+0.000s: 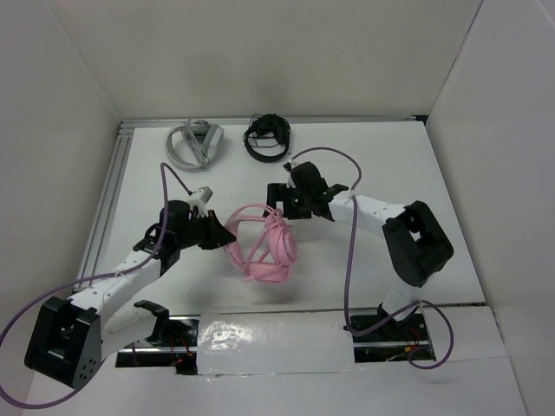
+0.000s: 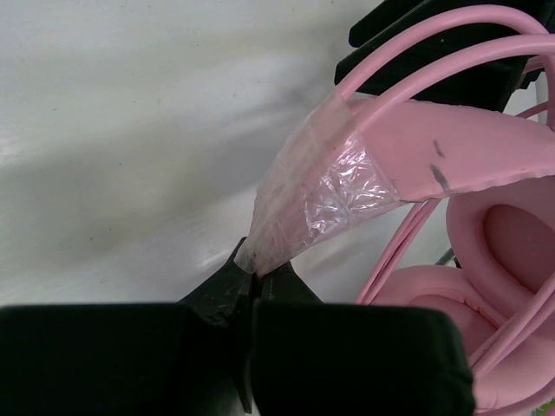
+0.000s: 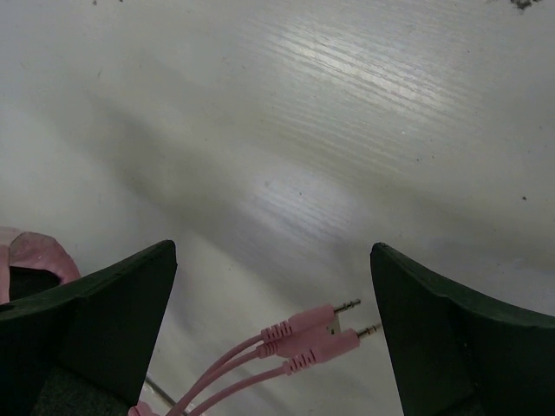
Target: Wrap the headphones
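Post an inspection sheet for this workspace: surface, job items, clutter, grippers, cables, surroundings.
Surface: white table, shiny patch at the near edge.
Job's things: pink headphones mid-table between the arms; clear film on the headband.
Clutter: grey headphones and black headphones at the far edge.
Grippers: left gripper shut on the film; right gripper open, holding nothing.
Cables: pink cable's two plugs stick out above the table between the right gripper's fingers; purple arm cables run along both arms.
Surroundings: white walls; rail along the left edge.
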Controlling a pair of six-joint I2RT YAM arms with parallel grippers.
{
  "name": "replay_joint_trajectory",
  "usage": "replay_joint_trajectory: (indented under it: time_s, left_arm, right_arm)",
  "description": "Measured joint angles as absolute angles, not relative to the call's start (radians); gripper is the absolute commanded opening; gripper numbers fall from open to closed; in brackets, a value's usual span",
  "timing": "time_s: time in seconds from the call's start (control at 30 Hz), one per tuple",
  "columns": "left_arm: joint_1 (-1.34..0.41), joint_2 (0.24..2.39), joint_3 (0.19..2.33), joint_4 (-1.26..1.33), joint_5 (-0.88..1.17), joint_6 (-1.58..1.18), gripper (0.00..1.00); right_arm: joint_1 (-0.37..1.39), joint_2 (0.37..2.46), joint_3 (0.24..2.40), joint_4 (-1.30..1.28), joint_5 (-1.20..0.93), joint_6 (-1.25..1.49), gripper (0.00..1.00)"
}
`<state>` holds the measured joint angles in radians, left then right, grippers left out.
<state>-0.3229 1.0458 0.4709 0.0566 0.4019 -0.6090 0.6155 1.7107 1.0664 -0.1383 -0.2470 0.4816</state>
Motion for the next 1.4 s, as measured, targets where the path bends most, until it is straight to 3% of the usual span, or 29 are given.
replay_joint_trajectory:
  time_s: [0.2,0.5,0.77,1.4]
  left_arm:
    - [-0.323,1.028,0.469,0.064,0.396,-0.609,0.0]
    - [-0.319,1.008,0.467,0.006,0.342,-0.635,0.0]
    - [-0.271,1.16,0.516,-0.008,0.351,-0.66,0.0]
    - [-0.149,1.48,0.791,-0.118,0.31,-0.778,0.0]
  right_arm:
    - [0.575,1.731,1.169,-0.235,-0.154,0.533,1.0]
    - [0.37,1.688,1.214,-0.308,-0.003,0.628,1.0]
    - [0.359,1.533,1.135,-0.345,0.028,0.639,1.0]
    - [0.359,1.377,1.005,-0.353,0.002,0.639,1.0]
